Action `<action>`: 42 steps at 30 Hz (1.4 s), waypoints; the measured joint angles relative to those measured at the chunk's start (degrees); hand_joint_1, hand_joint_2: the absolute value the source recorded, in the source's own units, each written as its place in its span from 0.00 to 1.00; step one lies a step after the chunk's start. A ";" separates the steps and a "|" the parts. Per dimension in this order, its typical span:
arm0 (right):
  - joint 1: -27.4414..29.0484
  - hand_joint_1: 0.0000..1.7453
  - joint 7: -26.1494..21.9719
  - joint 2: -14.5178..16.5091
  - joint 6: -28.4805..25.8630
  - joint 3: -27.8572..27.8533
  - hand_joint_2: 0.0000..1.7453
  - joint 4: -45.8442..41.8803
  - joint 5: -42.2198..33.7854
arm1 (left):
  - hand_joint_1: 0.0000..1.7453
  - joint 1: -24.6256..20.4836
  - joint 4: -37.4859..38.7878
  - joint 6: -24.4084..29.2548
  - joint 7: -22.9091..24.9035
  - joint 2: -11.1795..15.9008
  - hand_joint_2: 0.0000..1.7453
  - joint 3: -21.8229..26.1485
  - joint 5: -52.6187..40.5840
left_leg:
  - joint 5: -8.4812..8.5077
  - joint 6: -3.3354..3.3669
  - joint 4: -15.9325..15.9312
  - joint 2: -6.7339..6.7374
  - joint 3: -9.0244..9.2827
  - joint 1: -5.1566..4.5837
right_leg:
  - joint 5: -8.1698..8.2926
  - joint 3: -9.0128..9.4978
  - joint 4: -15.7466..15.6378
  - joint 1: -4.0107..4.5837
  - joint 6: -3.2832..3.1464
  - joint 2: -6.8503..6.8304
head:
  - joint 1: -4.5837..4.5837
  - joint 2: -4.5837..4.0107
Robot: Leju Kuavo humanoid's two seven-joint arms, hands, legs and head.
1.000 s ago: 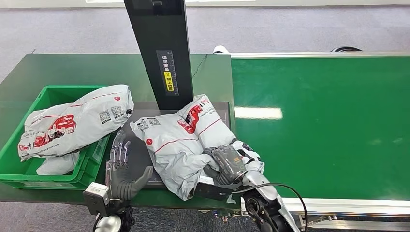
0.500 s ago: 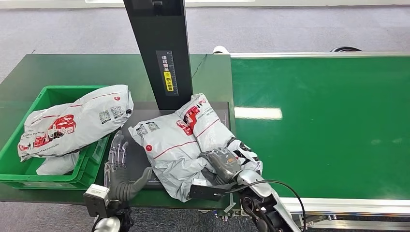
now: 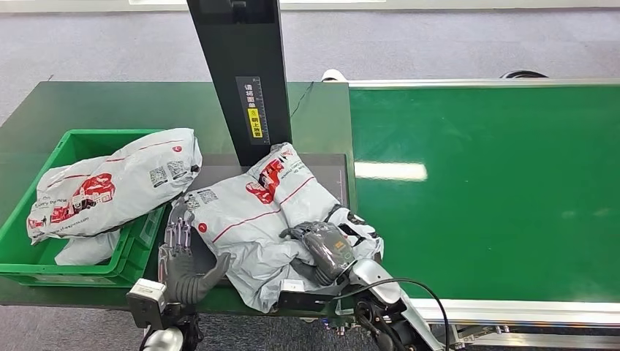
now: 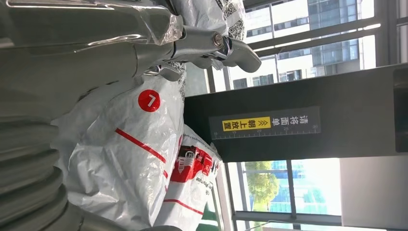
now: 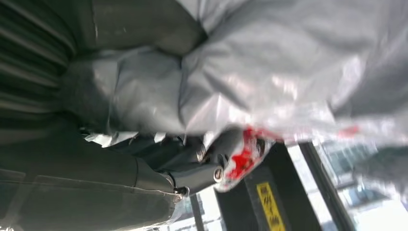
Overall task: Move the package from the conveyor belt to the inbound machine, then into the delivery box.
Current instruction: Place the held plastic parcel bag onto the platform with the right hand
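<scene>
Shifted toward frame left across the last second: grey package (image 3: 256, 219), dragged over the dark plate of the inbound machine (image 3: 245, 73) at mid-frame, its edge now just beside the delivery box (image 3: 44, 267) at lower left. Held by the right hand (image 3: 329, 248), fingers clamped on the crumpled lower-right end. Left hand (image 3: 179, 256) upright with fingers spread wide, close against the package's left edge, gripping nothing. Likely the package is being repositioned on the dark plate. Legible: a red circle marked "7" (image 4: 149, 100), QR labels, red stripes, a yellow Chinese sticker (image 3: 254, 123) on the post; smaller print too small to read. Second package (image 3: 110, 183) already lying in the box.
</scene>
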 joint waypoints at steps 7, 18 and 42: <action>-0.01 0.00 -1.41 0.82 -3.34 -1.75 0.50 1.43 -2.11 | 0.00 0.01 0.00 -0.16 -0.01 -0.35 1.00 -0.05 0.00 | 0.00 0.00 0.00 0.00 0.00 0.00 | 0.00 0.00 0.00 0.00 0.00 0.00 | -0.01 0.00; 0.11 0.00 -2.68 1.07 -7.67 -5.07 0.00 2.89 -5.65 | 0.00 -0.40 0.15 -0.79 0.01 -0.40 1.00 -0.81 -0.02 | 0.00 0.00 0.00 0.00 0.00 0.00 | 0.00 -0.01 0.00 0.00 0.00 0.00 | 0.00 0.00; 8.13 0.00 -9.05 0.08 22.11 -14.53 1.00 -14.48 -38.42 | 0.00 -0.98 0.98 -1.61 0.06 0.18 1.00 -3.59 -2.15 | 0.00 0.00 0.00 -0.01 -0.01 0.00 | 0.00 -0.01 0.00 0.00 0.00 0.00 | 0.00 0.00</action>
